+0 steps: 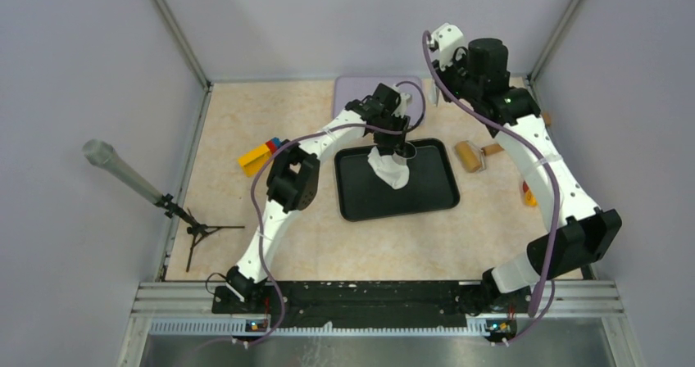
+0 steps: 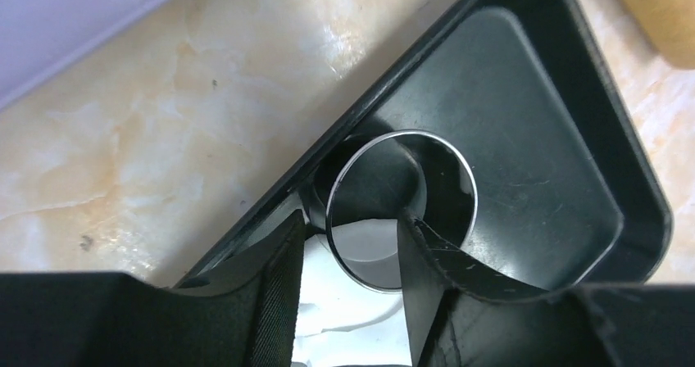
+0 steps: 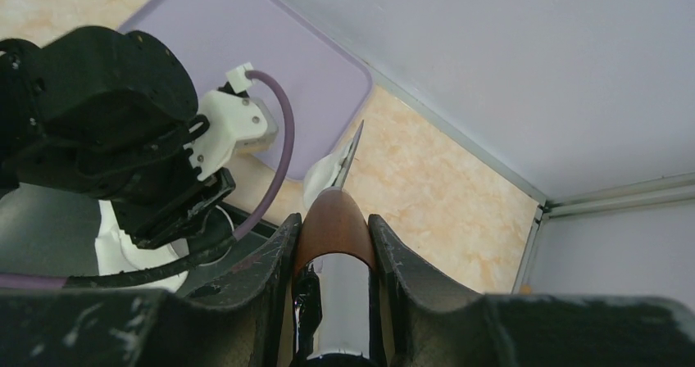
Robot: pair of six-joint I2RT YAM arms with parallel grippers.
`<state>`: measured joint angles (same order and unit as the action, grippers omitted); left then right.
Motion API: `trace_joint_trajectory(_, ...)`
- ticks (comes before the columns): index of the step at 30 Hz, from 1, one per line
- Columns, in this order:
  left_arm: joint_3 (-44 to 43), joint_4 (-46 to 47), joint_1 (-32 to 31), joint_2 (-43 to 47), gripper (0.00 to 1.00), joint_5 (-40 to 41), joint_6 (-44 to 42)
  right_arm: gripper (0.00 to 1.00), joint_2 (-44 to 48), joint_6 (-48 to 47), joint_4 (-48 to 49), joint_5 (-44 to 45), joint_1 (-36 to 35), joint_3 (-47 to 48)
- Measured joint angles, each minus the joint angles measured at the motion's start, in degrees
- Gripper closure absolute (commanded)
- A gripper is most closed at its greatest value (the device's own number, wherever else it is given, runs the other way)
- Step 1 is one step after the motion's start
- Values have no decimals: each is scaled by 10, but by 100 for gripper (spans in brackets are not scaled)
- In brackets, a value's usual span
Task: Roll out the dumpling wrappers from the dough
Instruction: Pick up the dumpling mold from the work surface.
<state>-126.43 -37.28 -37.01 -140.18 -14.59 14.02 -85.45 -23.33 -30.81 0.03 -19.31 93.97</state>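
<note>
Zero dumpling wrappers cut: dough [image 1: 392,174] lay whole, left gripper [image 2: 351,219] half-closed around ring cutter [image 2: 449,177], grip unclear; right gripper [image 3: 333,219] pinched a knife [image 3: 352,150].

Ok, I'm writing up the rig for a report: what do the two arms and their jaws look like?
Both the left arm and right arm have white links joined by chunky black joint housings, with a purple cable looping along each. The left gripper and right gripper have flat matte-black jaws, scuffed at the edges.
</note>
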Motion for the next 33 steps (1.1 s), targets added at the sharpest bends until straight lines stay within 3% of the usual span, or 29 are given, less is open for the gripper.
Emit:
trace_joint_trajectory(5, 0, -14, -4, -12, 82, 6, -4, 100, 13, 0, 5, 0, 0, -3)
trace_joint_trajectory(11, 0, -13, -4, -12, 100, 10, -5, 100, 16, 0, 13, 12, 0, -3)
trace_joint_trajectory(18, 13, -7, -3, -1, 100, 7, -4, 100, -5, 0, 30, 25, 7, -1)
trace_joint_trajectory(26, 43, 6, 8, 74, 100, -34, 13, 100, -108, 51, 39, -2, 46, 44)
trace_joint_trajectory(33, 51, 31, 77, 172, 100, -63, 21, 100, -229, 106, 28, -64, 67, 148)
